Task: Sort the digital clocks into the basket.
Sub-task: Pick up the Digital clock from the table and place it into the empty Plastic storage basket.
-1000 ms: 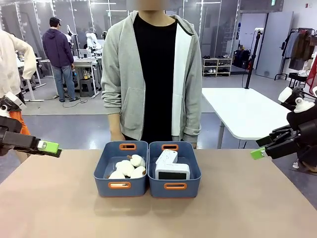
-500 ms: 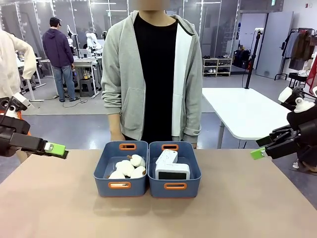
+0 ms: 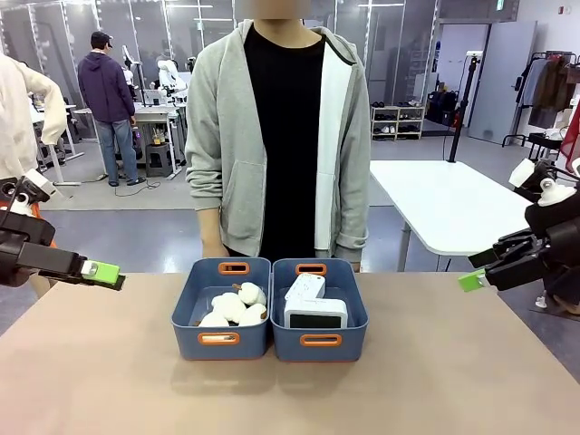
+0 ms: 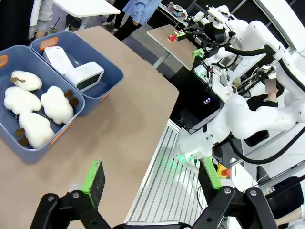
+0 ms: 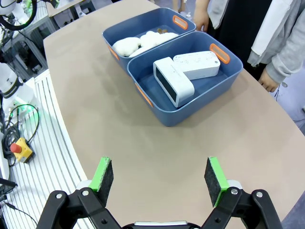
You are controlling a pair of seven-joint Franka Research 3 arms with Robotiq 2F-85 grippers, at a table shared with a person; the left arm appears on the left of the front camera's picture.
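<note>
Two white digital clocks lie inside the right-hand blue basket [image 3: 342, 341]: one [image 3: 315, 314] stands at the front with its dark face toward me, the other [image 3: 304, 288] leans behind it. The right wrist view shows the same clocks [image 5: 174, 81] [image 5: 196, 65] in the basket [image 5: 157, 110], and so does the left wrist view, with clocks [image 4: 84, 77] [image 4: 56, 58] and basket [image 4: 112, 79]. My left gripper [image 3: 100, 272] [image 4: 152, 176] hovers open over the table's left edge, holding nothing. My right gripper [image 3: 471, 279] [image 5: 158, 175] hangs open off the right edge, holding nothing.
The twin blue bin [image 3: 186, 337] to the left holds fluffy white sheep toys [image 3: 232, 306]. A person in a grey hoodie [image 3: 227, 154] stands right behind both bins at the far edge. The brown tabletop [image 3: 290, 399] in front of the bins is bare.
My left gripper has shifted slightly to the right, toward the table, then stopped. The right arm, clocks and bins are unchanged.
</note>
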